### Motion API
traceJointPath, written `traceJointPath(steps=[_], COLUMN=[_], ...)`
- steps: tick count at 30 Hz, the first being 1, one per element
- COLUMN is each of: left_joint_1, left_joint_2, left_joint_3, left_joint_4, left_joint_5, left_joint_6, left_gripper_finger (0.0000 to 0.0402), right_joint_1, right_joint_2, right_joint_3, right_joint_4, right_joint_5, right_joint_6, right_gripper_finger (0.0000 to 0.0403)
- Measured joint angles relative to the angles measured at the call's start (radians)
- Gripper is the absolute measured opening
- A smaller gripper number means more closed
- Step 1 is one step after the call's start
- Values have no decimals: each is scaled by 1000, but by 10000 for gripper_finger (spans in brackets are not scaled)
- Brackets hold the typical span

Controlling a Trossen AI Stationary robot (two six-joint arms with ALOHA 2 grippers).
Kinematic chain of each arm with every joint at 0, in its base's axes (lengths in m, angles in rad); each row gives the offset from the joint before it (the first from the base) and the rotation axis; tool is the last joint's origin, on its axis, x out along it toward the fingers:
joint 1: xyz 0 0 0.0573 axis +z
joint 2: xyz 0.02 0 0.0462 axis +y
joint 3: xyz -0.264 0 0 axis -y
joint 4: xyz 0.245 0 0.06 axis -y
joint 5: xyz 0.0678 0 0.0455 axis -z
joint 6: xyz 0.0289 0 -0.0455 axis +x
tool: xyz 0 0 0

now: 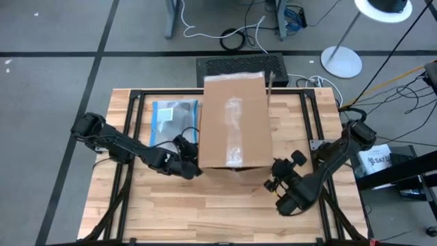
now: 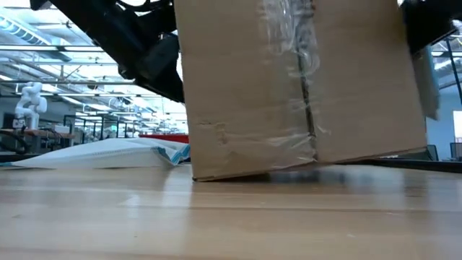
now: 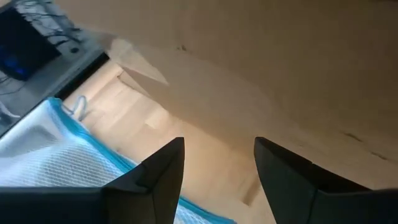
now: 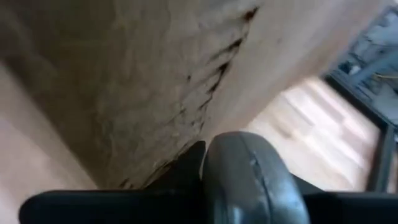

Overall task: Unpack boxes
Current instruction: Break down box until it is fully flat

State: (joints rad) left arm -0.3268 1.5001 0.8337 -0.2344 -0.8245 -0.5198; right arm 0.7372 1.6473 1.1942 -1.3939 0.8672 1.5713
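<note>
Brown corrugated cardboard box (image 1: 234,121) stands mid-counter (image 1: 205,205), tape unbroken, so unpacking seems hardly begun. Left gripper (image 1: 189,156), fingers apart and grasping nothing, moves at its left near corner; right gripper (image 1: 278,176) is near its right corner, state unclear.

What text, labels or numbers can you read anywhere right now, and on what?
None can be read.
Cardboard box: only clear tape and bare cardboard show; no print legible.
Clear pouch: no readable label.
White label beside the table at the right: dark print, too small to read.
</note>
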Motion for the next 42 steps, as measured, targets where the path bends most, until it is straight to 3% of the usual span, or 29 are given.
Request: traceJointPath(steps=[7,19,26,35,42], left_joint_1=[-91,-230,-221,-196,-196], left_joint_2=[-115,-368,-391,-390,-394], left_joint_3=[10,138,179,222,294], left_joint_4=[-17,65,65,62,71], left_joint_5=[140,148,31,12,14], left_joint_6=[-12,137,208,272,327], left_gripper_finger=[200,200,200,200,200], right_joint_1=[96,134,90,17,-4], right_joint_2=[-34,-39,-38,-36,-38], right_joint_3=[146,581,728,810,932], right_joint_4=[19,9,-85,-97,-84], right_joint_5=[-66,-25,-17,-142,-122], right_joint_6=[-93,-369,-387,-432,-534], right_gripper_finger=[67,67,67,67,67])
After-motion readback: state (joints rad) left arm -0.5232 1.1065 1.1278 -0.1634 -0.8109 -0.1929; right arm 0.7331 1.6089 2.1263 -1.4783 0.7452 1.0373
